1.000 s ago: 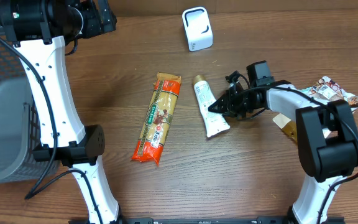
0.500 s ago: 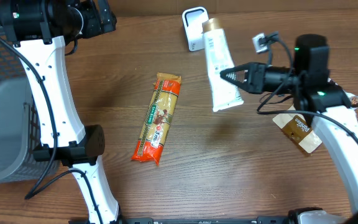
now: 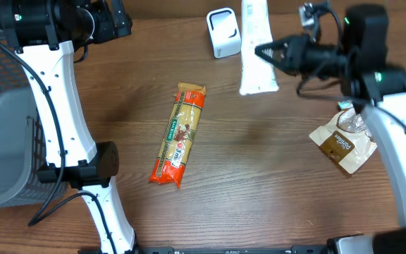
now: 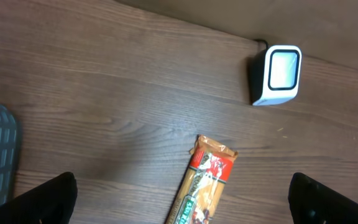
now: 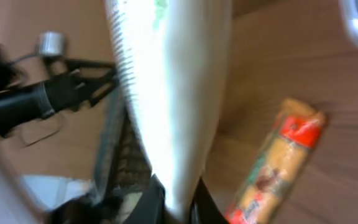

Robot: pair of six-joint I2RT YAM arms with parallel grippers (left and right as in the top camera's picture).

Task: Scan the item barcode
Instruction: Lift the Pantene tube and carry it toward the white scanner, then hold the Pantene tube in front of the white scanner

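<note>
Matte brown wood-grain table (image 3: pixel 259 176); right gripper (image 3: pixel 261 51) clamped on smooth white plastic tube (image 3: pixel 257 35) at 1 o'clock, left gripper (image 4: pixel 185 194) spread wide.

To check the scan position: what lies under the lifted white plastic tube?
Around the white plastic tube, shut in the right gripper, bare brown wooden table and the white scanner show; the strip directly beneath it is covered.

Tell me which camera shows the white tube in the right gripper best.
Overhead: the white tube shows nearly whole, pinched by the right gripper, beside the scanner. The right wrist view shows it close up and blurred. The left wrist view misses it.
</note>
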